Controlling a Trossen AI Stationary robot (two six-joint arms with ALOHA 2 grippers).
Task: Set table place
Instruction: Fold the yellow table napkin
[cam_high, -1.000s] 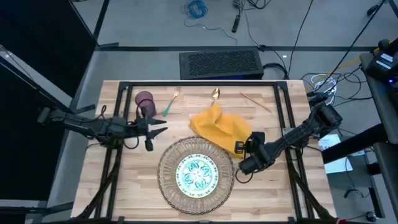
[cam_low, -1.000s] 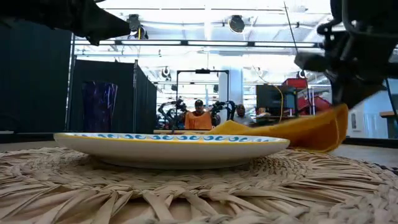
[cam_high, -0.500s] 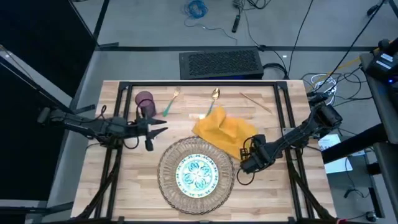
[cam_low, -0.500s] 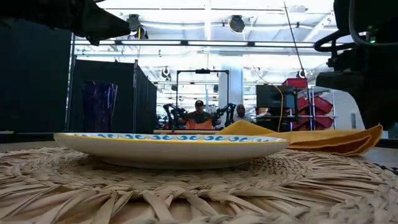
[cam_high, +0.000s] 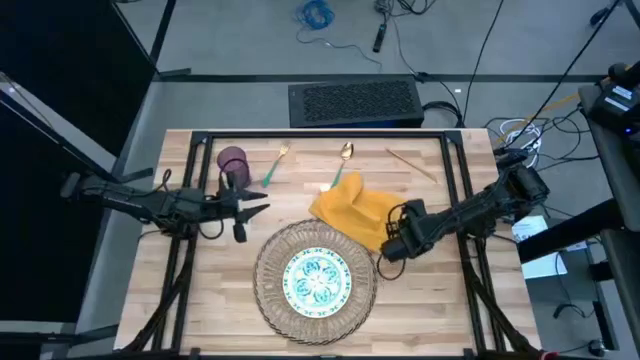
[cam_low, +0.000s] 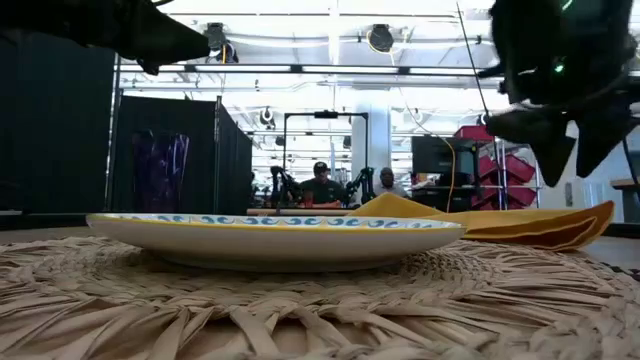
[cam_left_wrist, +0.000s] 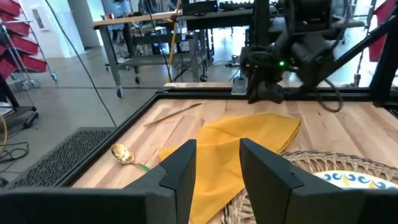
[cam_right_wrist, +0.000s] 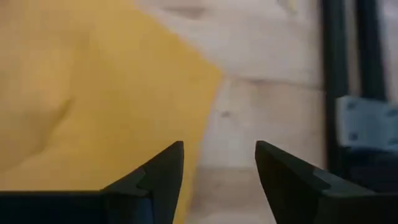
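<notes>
My two arms were dark, almost black, w/ long thin tube parts and chunky round joints. The left arm (cam_high: 150, 203) had thin black cables looping near its wrist. Its gripper (cam_high: 258, 210) ended in two pointy dark fingers (cam_left_wrist: 181, 169), flat and blocky, matte, w/ angled edges. The right arm (cam_high: 480, 208) looked fatter at the wrist, w/ a black cable curling round it, plus a tiny green light on its wrist block (cam_left_wrist: 281, 63). Its fingers (cam_right_wrist: 155, 177) were dark too, w/ stepped, slanted tips.

Grey floor (cam_high: 250, 40), blue cable coil (cam_high: 316, 13), black partitions (cam_low: 60, 150), bright ceiling lights (cam_low: 330, 25), people seated (cam_low: 320, 185) behind.
</notes>
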